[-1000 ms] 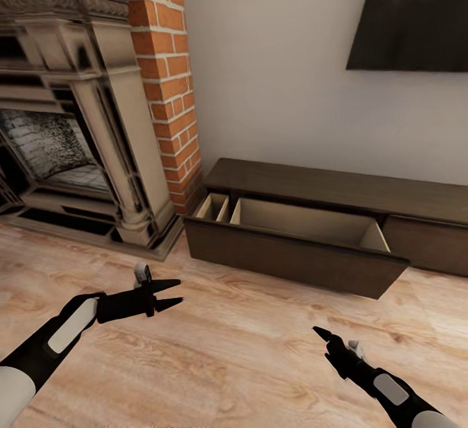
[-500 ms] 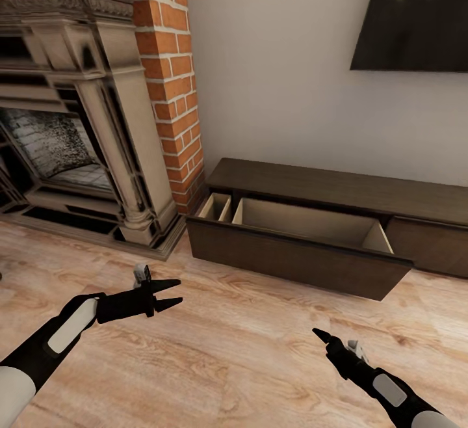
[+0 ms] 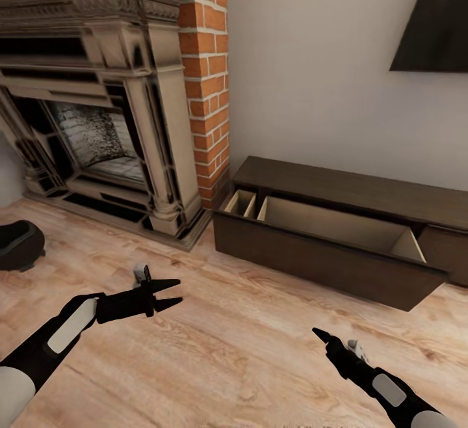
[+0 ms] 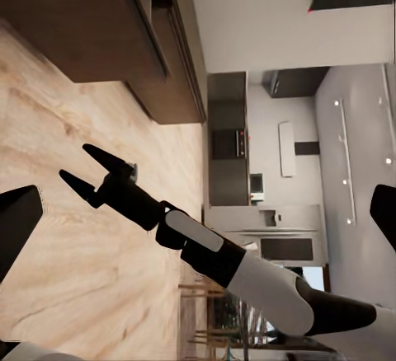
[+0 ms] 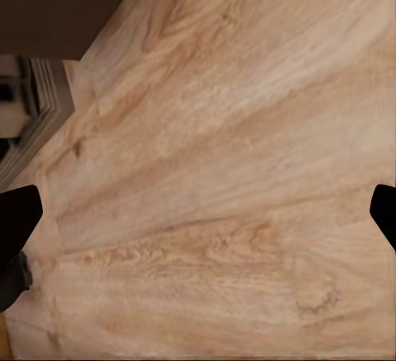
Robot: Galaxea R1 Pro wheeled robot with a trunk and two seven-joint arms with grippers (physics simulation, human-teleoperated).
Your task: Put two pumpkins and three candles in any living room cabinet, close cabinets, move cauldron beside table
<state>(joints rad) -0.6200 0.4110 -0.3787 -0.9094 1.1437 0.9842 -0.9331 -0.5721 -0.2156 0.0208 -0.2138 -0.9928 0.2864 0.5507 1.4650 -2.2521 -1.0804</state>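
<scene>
The fireplace (image 3: 110,109) is standing left of the cabinet (image 3: 338,220), whose drawer is hanging open; the cauldron (image 3: 18,244) is sitting far left; left gripper (image 3: 174,292) and right gripper (image 4: 89,170) are both spreading wide, holding nothing.

One cabinet (image 3: 351,187), one cauldron (image 3: 18,244), one fireplace (image 3: 104,103), two tools.

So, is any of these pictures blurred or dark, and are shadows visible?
Head view: evenly lit, sharp at the cabinet, with only soft shadow inside its open drawer; the fireplace looks smeared. Left wrist view: sharp at the right gripper. Right wrist view: the wooden floor looks soft, without hard shadows.
</scene>
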